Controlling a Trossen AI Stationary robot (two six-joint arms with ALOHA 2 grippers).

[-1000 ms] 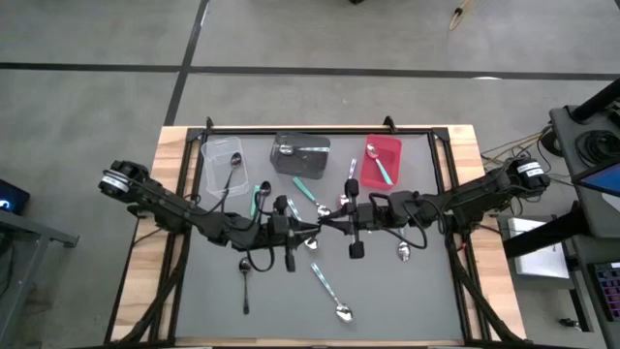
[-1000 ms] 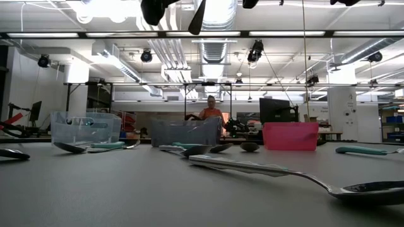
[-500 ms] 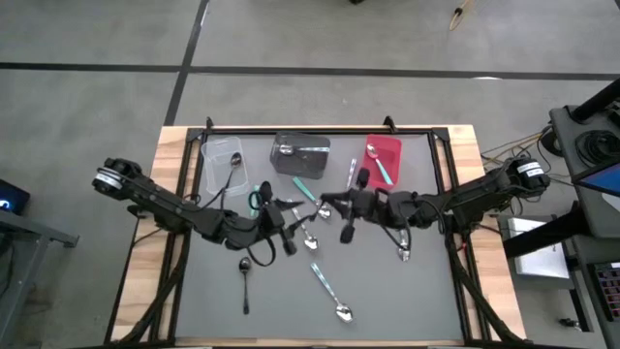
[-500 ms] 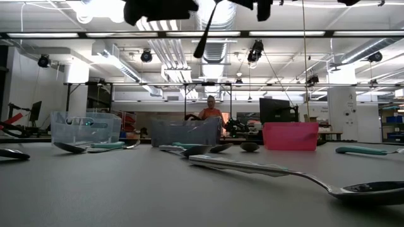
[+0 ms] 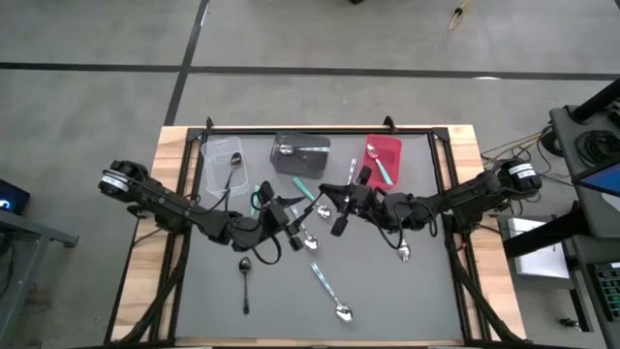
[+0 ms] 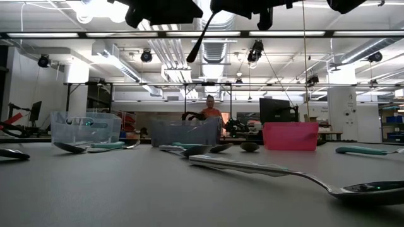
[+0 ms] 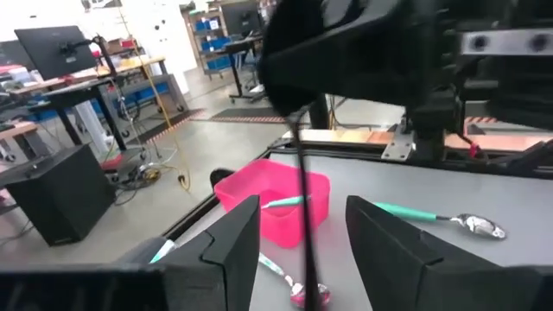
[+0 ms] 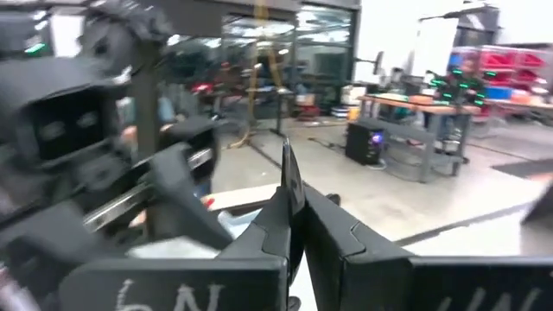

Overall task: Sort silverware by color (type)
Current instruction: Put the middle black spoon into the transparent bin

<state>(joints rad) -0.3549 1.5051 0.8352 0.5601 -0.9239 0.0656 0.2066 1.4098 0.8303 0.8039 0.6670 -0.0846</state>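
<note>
While both arms reach in over the middle of the table, the right gripper (image 5: 334, 209) pinches a black spoon (image 8: 290, 179) between fingers pressed together on its bowl; the right wrist view shows the dark bowl, edge-on, standing up out of the closed fingertips, and the low view shows the handle hanging at a slant above the table (image 5: 417, 291). The left gripper (image 5: 295, 211) sits just beside it, its fingers (image 7: 233, 246) spread apart with the spoon's handle between them.

Other spoons lie loose on the grey surface: a black one (image 5: 245, 281) toward the front left, a teal-handled one (image 5: 329, 289) at front centre, a silver one (image 5: 404, 251) under the right arm, and a few more around the two grippers. Along the far edge stand a clear bin (image 5: 223, 165) with a black spoon in it, a dark grey bin (image 5: 299, 155) with a silver one, and a red bin (image 5: 381, 162) with a teal-handled one.
</note>
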